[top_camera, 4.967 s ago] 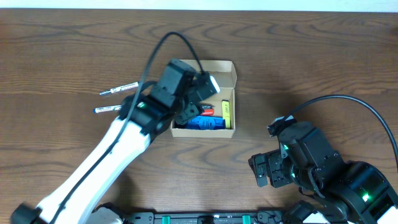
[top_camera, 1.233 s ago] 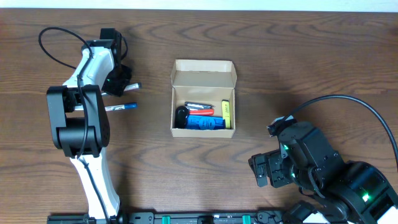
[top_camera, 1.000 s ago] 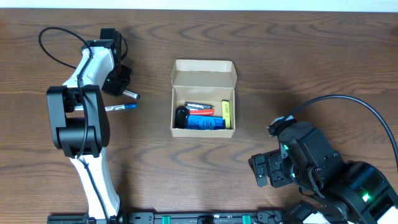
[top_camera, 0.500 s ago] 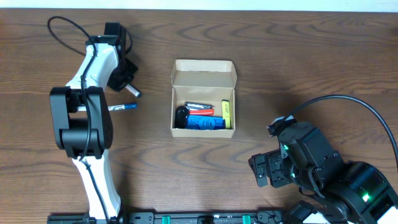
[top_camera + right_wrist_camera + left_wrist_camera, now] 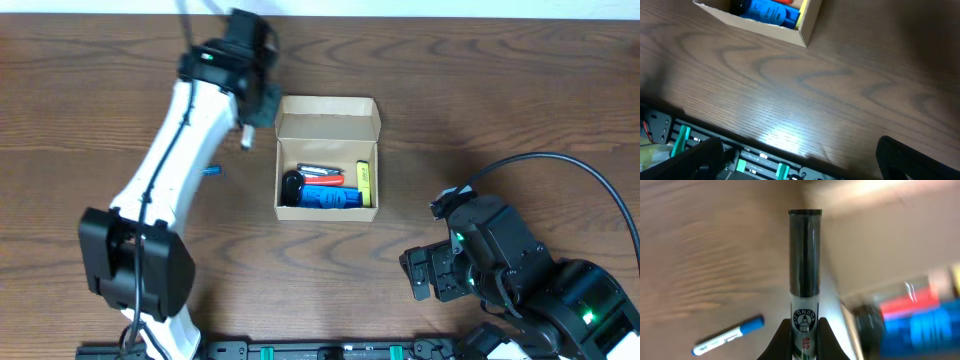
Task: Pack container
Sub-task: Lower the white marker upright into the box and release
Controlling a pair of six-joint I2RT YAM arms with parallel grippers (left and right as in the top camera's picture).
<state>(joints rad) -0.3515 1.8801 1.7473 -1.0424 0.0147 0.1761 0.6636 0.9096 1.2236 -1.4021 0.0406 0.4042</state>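
Observation:
The container (image 5: 330, 125) is a tan cardboard box with its flap lid up, in the middle of the table. Inside lie a blue case (image 5: 333, 197), a red pen (image 5: 326, 179), a yellow highlighter (image 5: 365, 178) and a black object (image 5: 293, 185). My left gripper (image 5: 247, 125) hangs just left of the box's top-left corner. It is shut on a marker (image 5: 805, 270) with a black cap and white body, held upright between the fingers (image 5: 783, 336). My right gripper (image 5: 430, 275) stands open near the front right, holding nothing; its own view shows the box wall (image 5: 785, 33).
A blue-capped pen (image 5: 727, 336) lies on the wood left of the box, mostly hidden under my left arm (image 5: 170, 160) from above. A rail with green clips (image 5: 755, 162) runs along the table's front edge.
My left arm has swung from over the box out to the left, picked up the marker and brought it back to the box's left corner. The blue-capped pen stayed on the table. The right arm has not moved.

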